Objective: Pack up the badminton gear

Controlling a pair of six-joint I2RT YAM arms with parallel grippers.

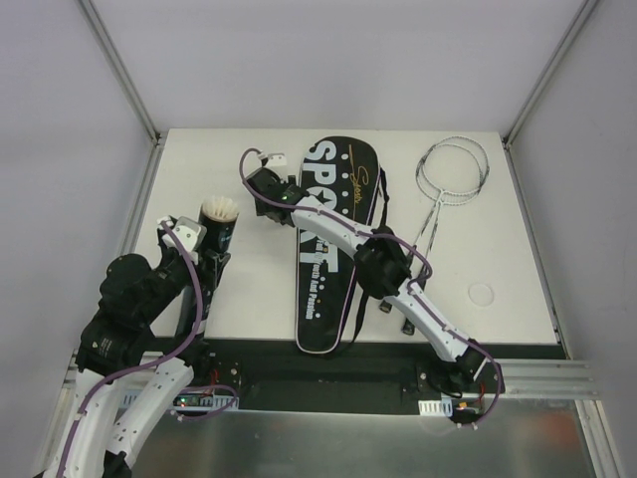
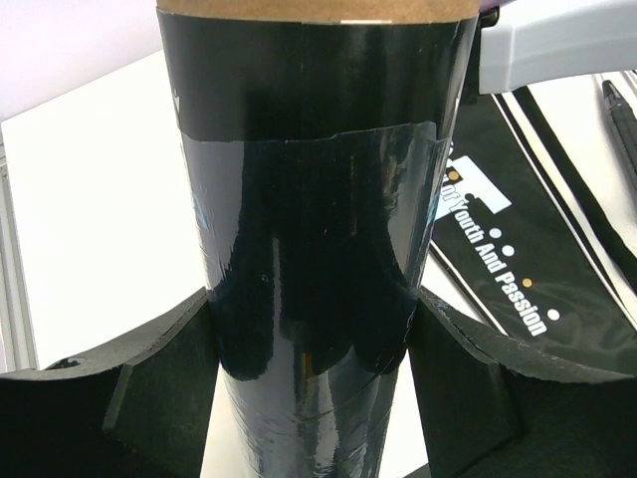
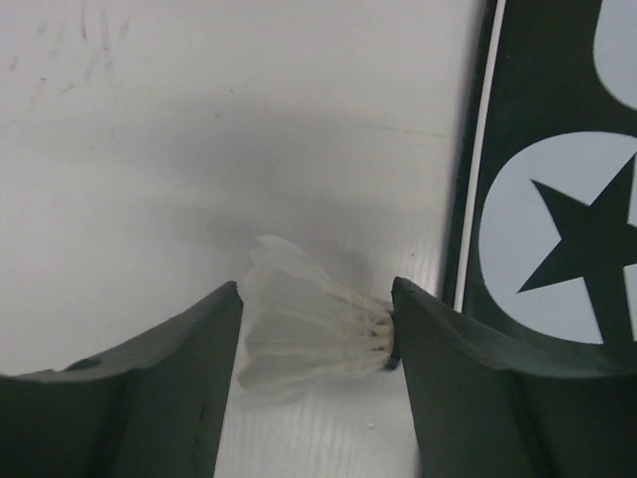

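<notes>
Top external view: your left gripper is clamped on the upright black tube, with white feathers showing at its top, near the table's left side. Your right gripper straddles a lone shuttlecock lying just beside the SPORT bag — cork against one finger, skirt at the other. It is not gripped yet. Thin rackets lie right of the bag.

White table between grey walls; metal rail along near edge.
</notes>
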